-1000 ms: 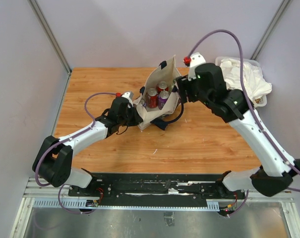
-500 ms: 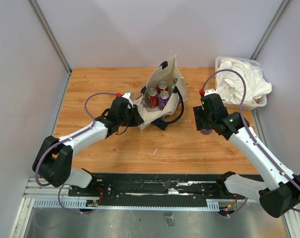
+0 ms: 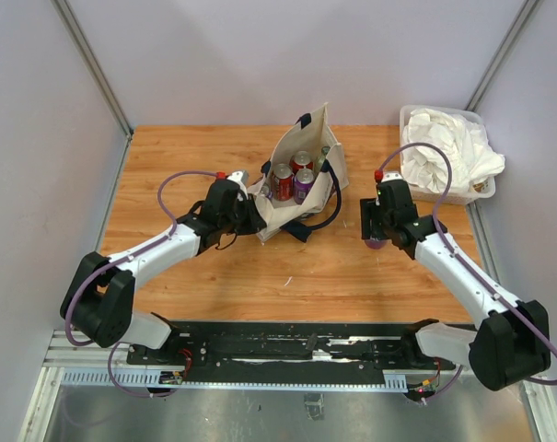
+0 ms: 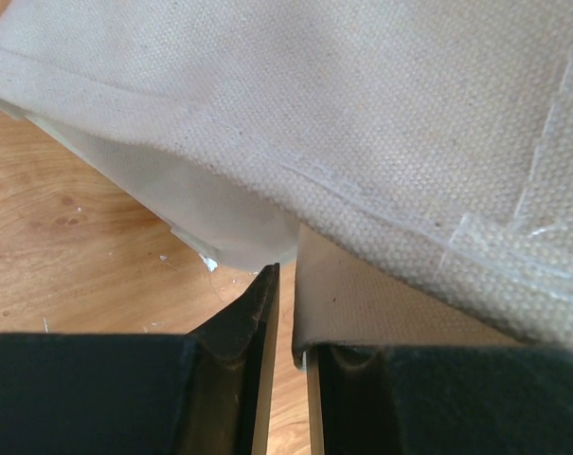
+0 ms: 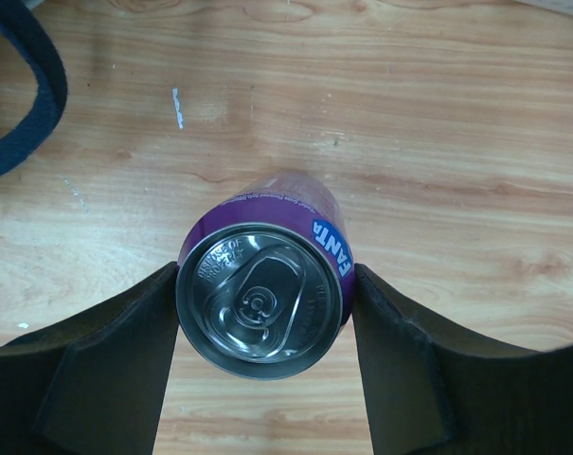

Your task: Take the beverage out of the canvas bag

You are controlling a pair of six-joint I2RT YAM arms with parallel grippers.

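Note:
The cream canvas bag (image 3: 276, 214) stands open at the table's middle back. Four cans show inside: two red (image 3: 283, 181) and two purple (image 3: 304, 184). To the right of the bag, my right gripper (image 3: 377, 241) is shut on a purple Fanta can (image 5: 259, 301). The can is upright and low over the wood, one finger on each side. My left gripper (image 3: 252, 214) is at the bag's lower left edge. In the left wrist view its jaws (image 4: 288, 284) stand a narrow gap apart with wood showing between them. A canvas flap (image 4: 362, 114) lies over the right finger.
A clear tub of white cloths (image 3: 444, 157) sits at the back right corner. The bag's navy strap (image 3: 319, 219) trails onto the wood in front of the bag and shows at the left of the right wrist view (image 5: 30, 104).
My right arm has carried the purple can from the bag's mouth out to the right and lowered it toward the table. The left arm has stayed at the bag's edge.

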